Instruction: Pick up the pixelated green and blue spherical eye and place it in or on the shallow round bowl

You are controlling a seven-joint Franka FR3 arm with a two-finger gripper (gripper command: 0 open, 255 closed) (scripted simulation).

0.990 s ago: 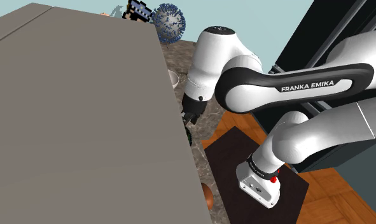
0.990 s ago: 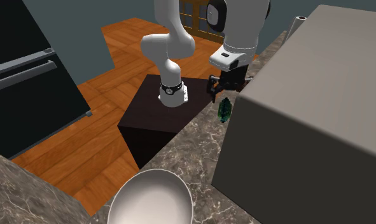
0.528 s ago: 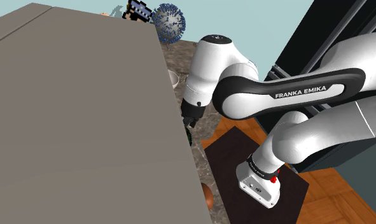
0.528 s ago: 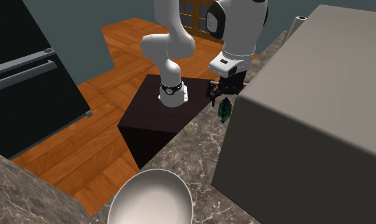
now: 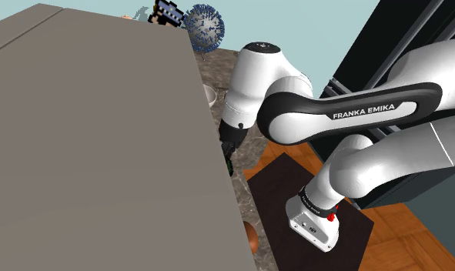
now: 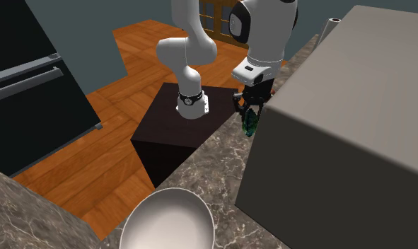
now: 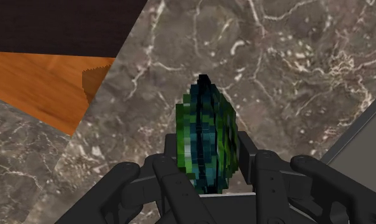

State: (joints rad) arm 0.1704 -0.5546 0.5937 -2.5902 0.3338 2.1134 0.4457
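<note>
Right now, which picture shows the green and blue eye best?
The wrist view: the pixelated eye looms close at the gripper. The second exterior view shows it small; the shoulder view, a green sliver.

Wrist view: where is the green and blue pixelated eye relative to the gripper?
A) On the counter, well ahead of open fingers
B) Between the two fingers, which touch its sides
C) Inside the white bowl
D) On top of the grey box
B: the pixelated eye stands upright between the black fingers of the gripper, each finger against one side of it, with the marbled counter beyond.
</note>
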